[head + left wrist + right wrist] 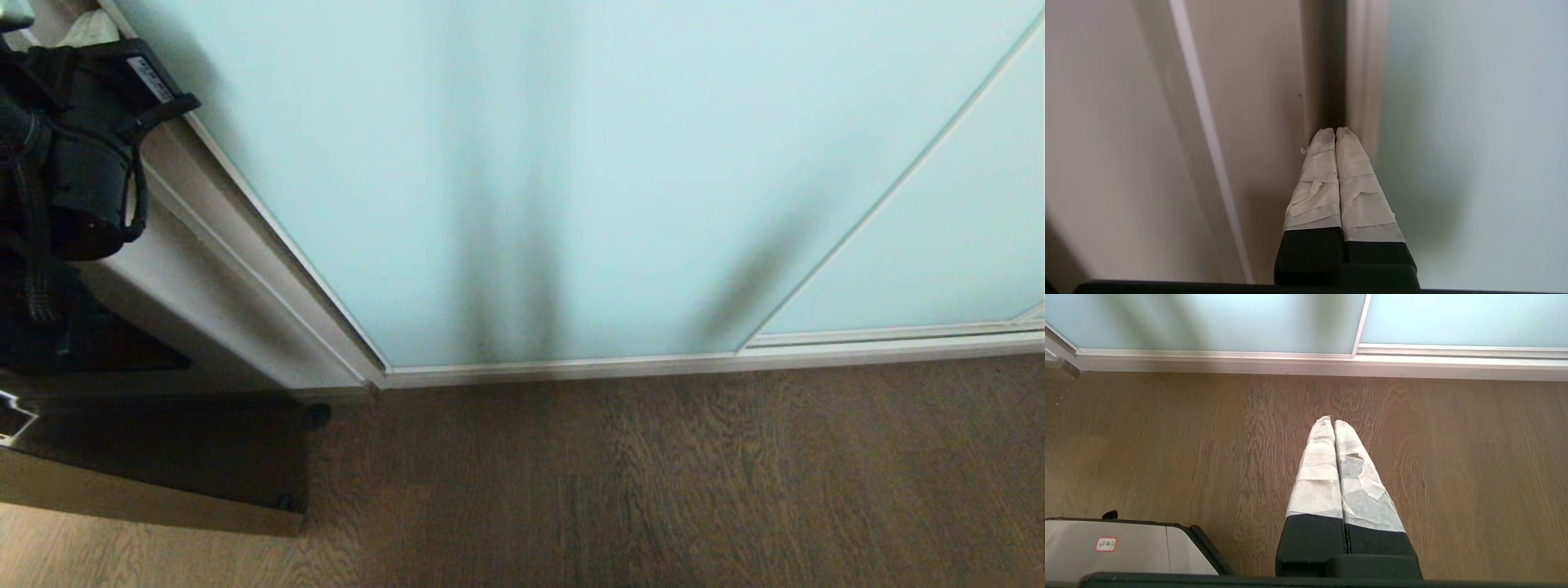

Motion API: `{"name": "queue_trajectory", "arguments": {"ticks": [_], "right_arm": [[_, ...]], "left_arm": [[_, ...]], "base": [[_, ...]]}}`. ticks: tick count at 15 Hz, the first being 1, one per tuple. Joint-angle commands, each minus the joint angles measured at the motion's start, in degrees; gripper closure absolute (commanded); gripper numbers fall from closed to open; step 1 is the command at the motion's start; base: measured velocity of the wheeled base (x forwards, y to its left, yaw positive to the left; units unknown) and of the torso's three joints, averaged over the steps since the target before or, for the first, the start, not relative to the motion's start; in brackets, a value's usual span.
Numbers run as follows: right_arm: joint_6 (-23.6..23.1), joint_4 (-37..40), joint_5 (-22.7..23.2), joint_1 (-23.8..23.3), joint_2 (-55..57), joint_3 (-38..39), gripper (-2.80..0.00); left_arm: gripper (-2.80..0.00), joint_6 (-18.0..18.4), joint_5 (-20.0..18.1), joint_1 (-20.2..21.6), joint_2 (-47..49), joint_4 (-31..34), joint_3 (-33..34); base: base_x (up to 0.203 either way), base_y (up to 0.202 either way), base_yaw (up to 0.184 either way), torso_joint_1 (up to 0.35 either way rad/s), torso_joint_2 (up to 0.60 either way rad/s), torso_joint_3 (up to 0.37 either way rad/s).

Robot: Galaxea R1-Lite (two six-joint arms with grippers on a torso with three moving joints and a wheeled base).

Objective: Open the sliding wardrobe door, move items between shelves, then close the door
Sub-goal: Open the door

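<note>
The sliding wardrobe door (571,163) of frosted pale aqua glass stands shut and fills most of the head view. My left gripper (1335,131) is shut and empty. Its taped tips sit at the dark slot between the door's slim frame (1365,81) and the white side panel (1249,81); I cannot tell whether they touch. The left arm (73,163) shows at the upper left of the head view. My right gripper (1334,421) is shut and empty and hangs over the wooden floor (1453,457), short of the door (1208,322). The items and the shelves are hidden behind the door.
A second glass panel (963,229) lies to the right, behind a slanting frame strip. The white bottom track (653,363) meets the brown wood floor (653,474). The wardrobe's side panel (237,286) runs down the left. The robot's base (1106,547) shows beside the right gripper.
</note>
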Motion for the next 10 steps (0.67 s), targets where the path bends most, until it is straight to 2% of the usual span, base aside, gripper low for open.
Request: {"name": "queue_trajectory", "arguments": {"ticks": [1,8,10], "right_arm": [[0.02,0.01,0.04,0.05,-0.10,0.00,0.00],[0.02,0.01,0.04,0.05,-0.10,0.00,0.00],[0.02,0.01,0.04,0.05,-0.10,0.00,0.00]], "left_arm": [[0.00,0.03,0.14,0.42,2.47,0.07,-1.86],[0.00,0.29,-0.42,-0.40,2.84,0.11,-2.04],[0.00,0.59,-0.47,-2.23,3.70,0.10,-2.36]], "base": [[0.000,0.000,0.000,0.000,0.00,0.000],[0.000,0.000,0.000,0.000,0.00,0.000],[0.000,0.000,0.000,0.000,0.00,0.000]]}}
